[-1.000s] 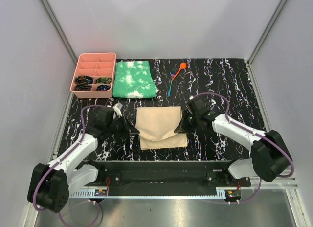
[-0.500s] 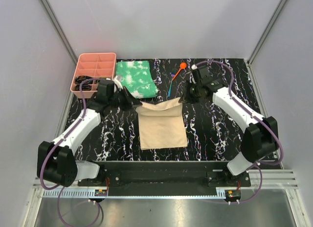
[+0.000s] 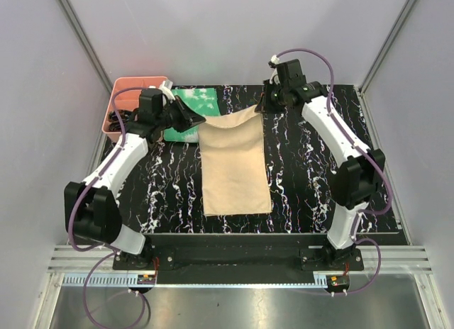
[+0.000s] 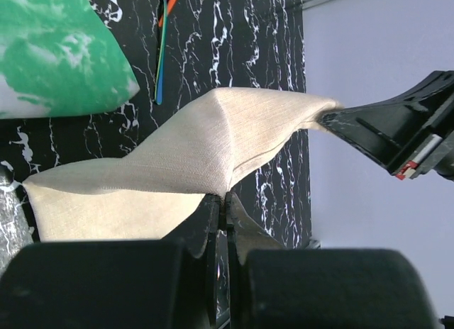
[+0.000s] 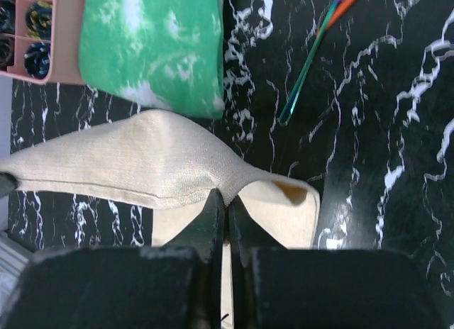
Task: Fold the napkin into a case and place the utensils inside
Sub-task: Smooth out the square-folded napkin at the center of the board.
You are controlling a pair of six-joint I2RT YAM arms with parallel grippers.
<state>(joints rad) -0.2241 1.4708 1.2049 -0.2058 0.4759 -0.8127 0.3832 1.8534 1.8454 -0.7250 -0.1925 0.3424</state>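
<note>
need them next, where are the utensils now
In the right wrist view, the utensils lie on the table at top right, just right of the green cloth, beyond the lifted napkin.

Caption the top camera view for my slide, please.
The left gripper and right gripper each pinch a far corner of the napkin, far edge raised off the marbled table.

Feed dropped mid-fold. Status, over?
Left gripper, right gripper shut on plain tan cloth napkin corners. Green-white mottled cloth beside. Thin plastic utensils beyond, untouched.
</note>
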